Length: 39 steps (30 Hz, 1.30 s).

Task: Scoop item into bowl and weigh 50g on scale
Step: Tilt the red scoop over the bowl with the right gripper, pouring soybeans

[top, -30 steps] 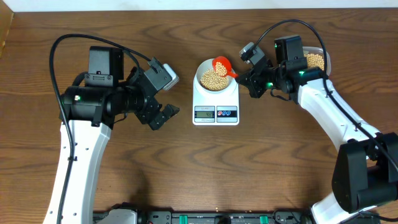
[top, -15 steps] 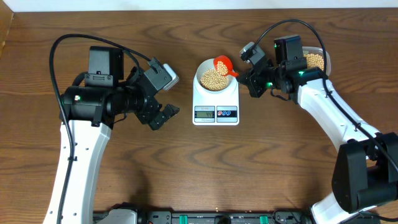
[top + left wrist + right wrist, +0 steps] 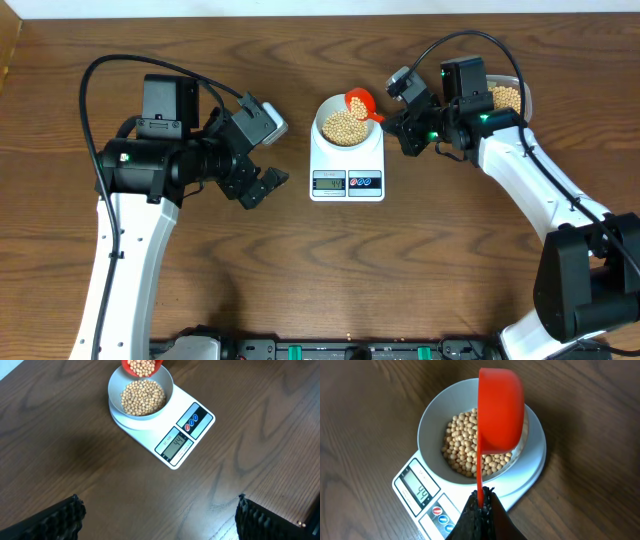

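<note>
On the table [image 3: 470, 270]: one scale [image 3: 346, 172], two containers [image 3: 321, 118] of beans [image 3: 342, 127], one red scoop [image 3: 359, 101].
Right fingers [image 3: 470, 521] clamp the scoop handle, left fingers [image 3: 52, 520] apart; I see nothing moved since the earlier frame.

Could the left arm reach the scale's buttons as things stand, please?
Probably yes: the left tool hangs open beside the scale, nothing between them; the scoop is over the bowl, not the buttons.

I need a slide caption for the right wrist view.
Right jaws hold a red scoop above the bowl of beans; the scale reads 44.
</note>
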Tool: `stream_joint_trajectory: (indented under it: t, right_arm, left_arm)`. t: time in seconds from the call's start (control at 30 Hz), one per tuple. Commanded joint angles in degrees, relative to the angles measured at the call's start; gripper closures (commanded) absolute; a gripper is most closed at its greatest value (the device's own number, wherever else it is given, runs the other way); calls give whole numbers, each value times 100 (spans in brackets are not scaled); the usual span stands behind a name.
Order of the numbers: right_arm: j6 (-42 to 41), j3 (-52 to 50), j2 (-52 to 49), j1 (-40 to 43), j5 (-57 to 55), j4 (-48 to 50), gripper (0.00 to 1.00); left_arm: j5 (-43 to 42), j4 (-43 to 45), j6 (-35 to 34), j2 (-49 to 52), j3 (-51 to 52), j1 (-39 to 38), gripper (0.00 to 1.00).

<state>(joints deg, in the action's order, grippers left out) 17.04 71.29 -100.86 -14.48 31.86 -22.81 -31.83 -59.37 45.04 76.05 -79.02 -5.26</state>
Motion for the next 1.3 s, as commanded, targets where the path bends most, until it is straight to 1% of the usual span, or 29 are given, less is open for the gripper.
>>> stream_joint_trajectory:
  t: [0.0, 0.17, 0.27, 0.43, 0.53, 0.67, 0.93, 1.03, 1.17, 1.27]
  right_arm:
    - [83, -7, 120, -24, -90, 28, 99]
    - [81, -4, 170, -31, 94, 33, 99]
    - [83, -7, 162, -31, -48, 31, 99]
    - [83, -4, 229, -52, 83, 31, 99]
    - [85, -7, 227, -61, -90, 22, 99]
    - [76, -4, 348, -83, 129, 20, 99]
    - [79, -4, 389, -144, 216, -9, 99]
    - [83, -9, 341, -184, -50, -44, 99]
    - [79, -4, 385, -186, 85, 22, 99]
    - [81, -9, 334, -186, -90, -13, 99]
  left_arm:
    - [-94, -15, 37, -7, -105, 20, 2]
    - [-94, -15, 37, -9, -105, 20, 3]
    - [-92, -15, 37, -7, -103, 20, 2]
    - [-94, -15, 37, -7, -105, 20, 2]
    - [-94, -15, 37, -7, -103, 20, 2]
    - [-94, -15, 37, -7, -105, 20, 2]
    - [-94, -15, 37, -7, -105, 20, 2]
    - [-94, -15, 37, -7, -103, 20, 2]
    - [-94, -15, 37, -7, -103, 20, 2]
    - [-94, -15, 37, -7, -103, 20, 2]
